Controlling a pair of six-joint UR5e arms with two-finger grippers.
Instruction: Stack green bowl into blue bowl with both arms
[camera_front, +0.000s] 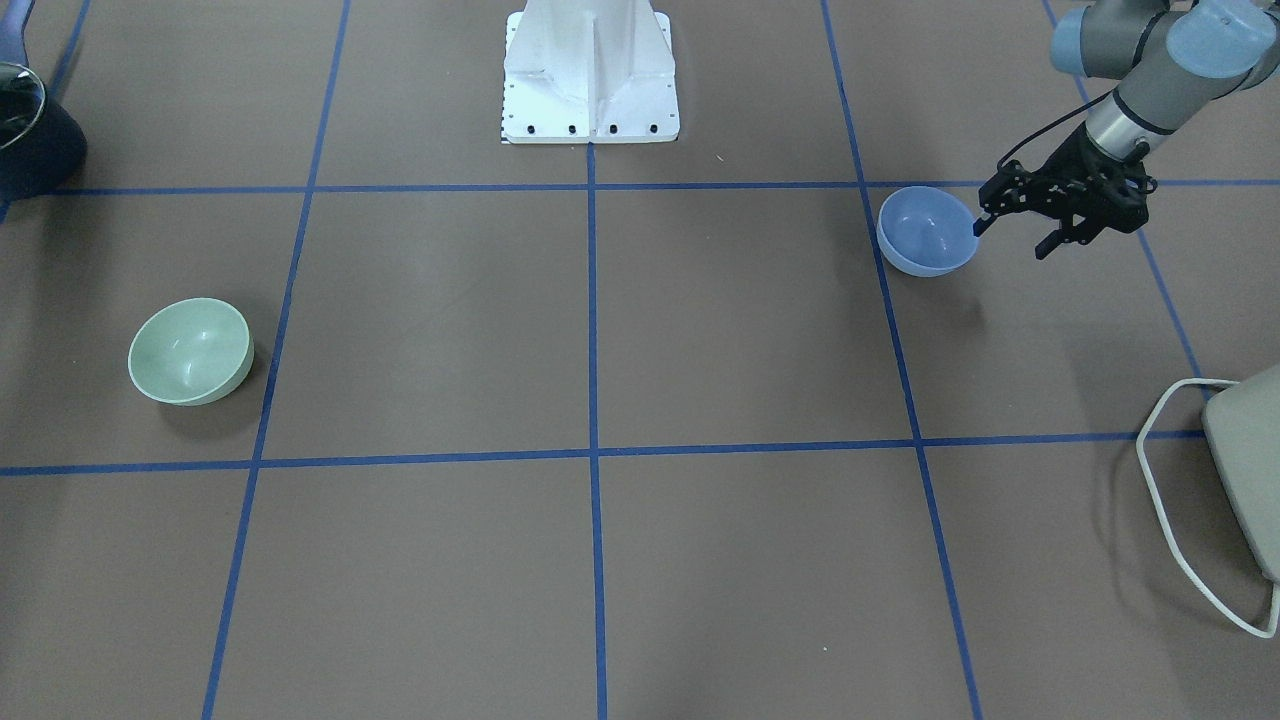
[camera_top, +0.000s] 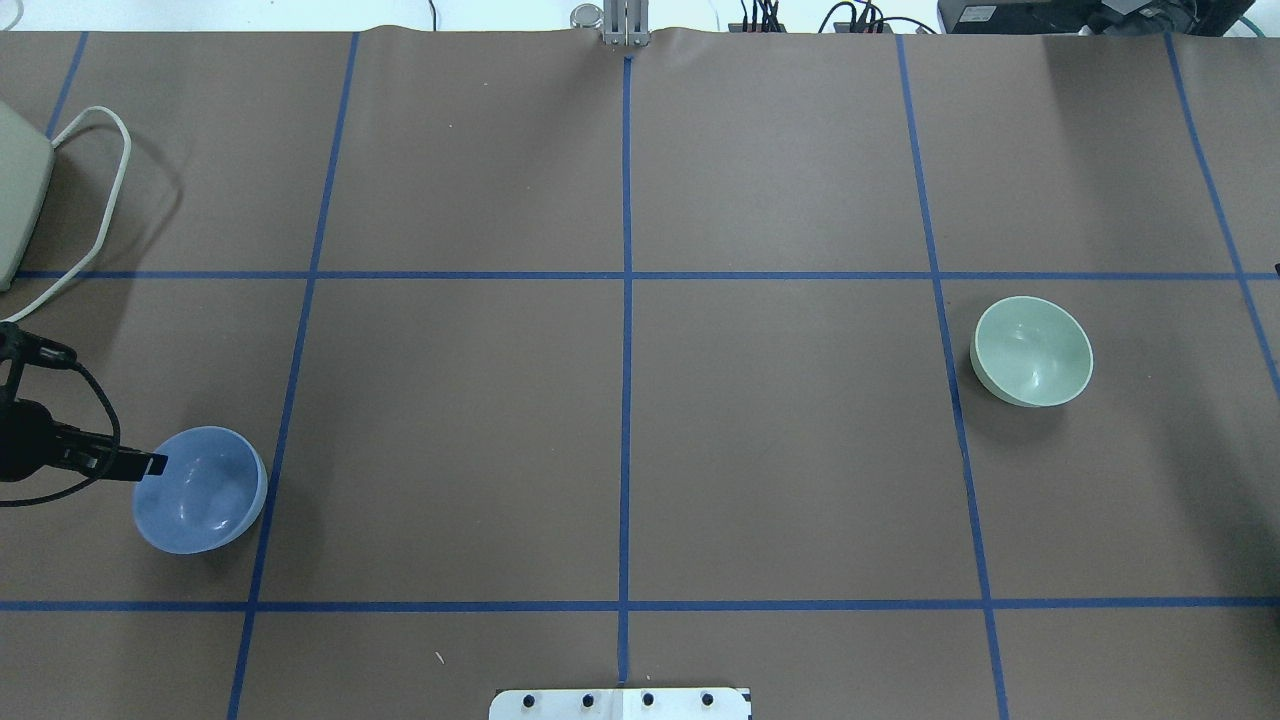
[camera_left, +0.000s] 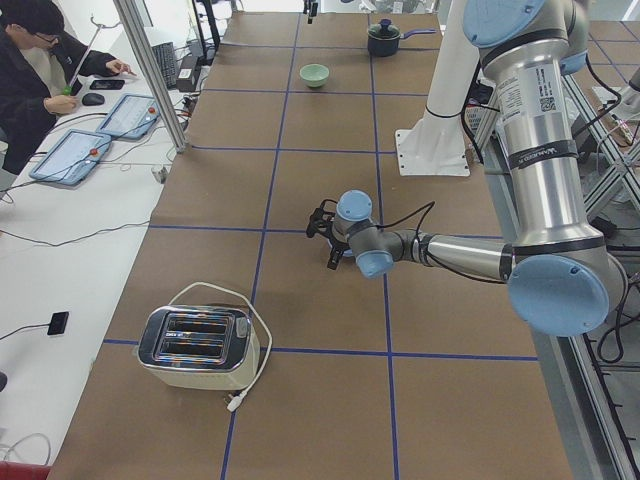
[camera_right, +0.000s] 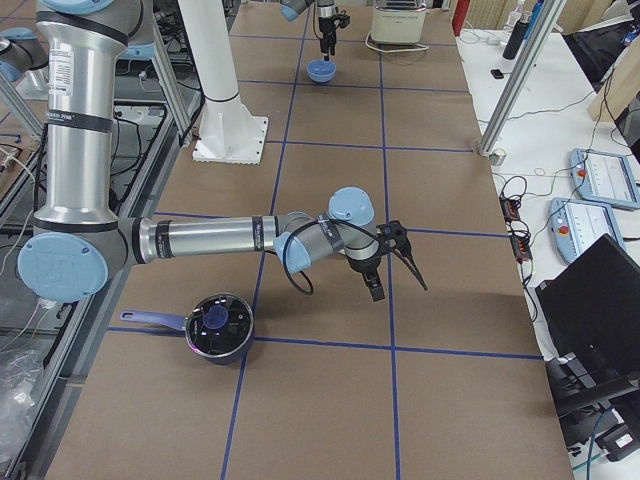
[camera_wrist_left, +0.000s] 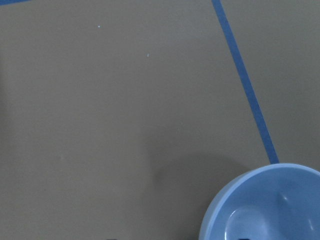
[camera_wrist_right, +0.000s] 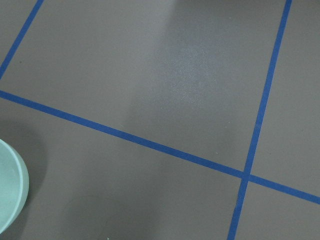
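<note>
The blue bowl (camera_front: 925, 232) sits upright on the table on my left side; it also shows in the overhead view (camera_top: 200, 490) and the left wrist view (camera_wrist_left: 265, 205). My left gripper (camera_front: 1012, 238) is open and beside the bowl. One fingertip (camera_top: 152, 465) is at the bowl's near rim and the other is outside it. The green bowl (camera_front: 190, 350) sits upright and alone on my right side (camera_top: 1033, 351); its edge shows in the right wrist view (camera_wrist_right: 10, 192). My right gripper (camera_right: 395, 262) hovers high over the table. It shows only in the right side view, and it is open.
A toaster (camera_front: 1250, 470) with a white cord stands at the far left end (camera_top: 15, 200). A dark pot (camera_front: 30, 130) with a lid (camera_right: 215, 325) sits at the right end near the robot. The white pedestal (camera_front: 590, 75) stands at the middle. An operator (camera_left: 40, 60) sits beside the table.
</note>
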